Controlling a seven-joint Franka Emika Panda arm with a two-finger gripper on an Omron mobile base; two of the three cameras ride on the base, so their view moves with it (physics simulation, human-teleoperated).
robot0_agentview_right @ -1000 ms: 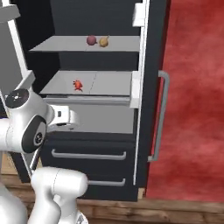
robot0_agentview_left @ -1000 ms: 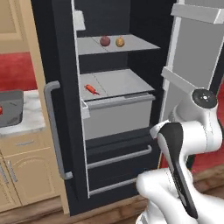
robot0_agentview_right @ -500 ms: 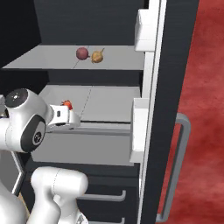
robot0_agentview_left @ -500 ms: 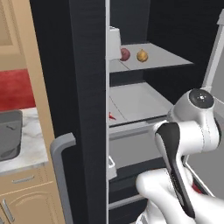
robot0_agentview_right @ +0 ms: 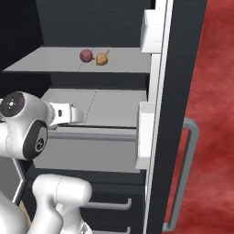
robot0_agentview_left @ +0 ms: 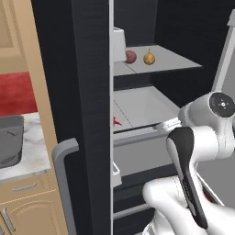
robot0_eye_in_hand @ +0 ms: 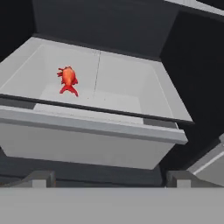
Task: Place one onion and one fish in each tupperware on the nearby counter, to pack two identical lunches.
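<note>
A small red-orange fish (robot0_eye_in_hand: 68,80) lies on the left of the white lower fridge shelf (robot0_eye_in_hand: 131,83), beyond its front lip. My gripper (robot0_eye_in_hand: 109,180) hangs open in front of that lip, to the right of the fish, with nothing between its fingertips (robot0_eye_in_hand: 41,178). Only a sliver of the fish (robot0_agentview_left: 116,121) peeks past the door edge in the left base view. On the upper shelf a purplish-red onion (robot0_agentview_left: 131,56) (robot0_agentview_right: 86,55) and a yellow-brown onion (robot0_agentview_left: 148,58) (robot0_agentview_right: 101,59) sit side by side. A dark grey tupperware (robot0_agentview_left: 9,146) rests on the marble counter (robot0_agentview_left: 34,158) at the left.
The open left fridge door (robot0_agentview_left: 89,114) stands edge-on between the counter and the shelves. The right door (robot0_agentview_right: 169,114), with white bins and a grey handle, flanks the opening on the other side. A closed drawer front (robot0_eye_in_hand: 83,142) sits under the lower shelf.
Both base views have closed in on the fridge, so the base has driven nearer. The hand has come up to the lower shelf's front. The gripper stays open.
</note>
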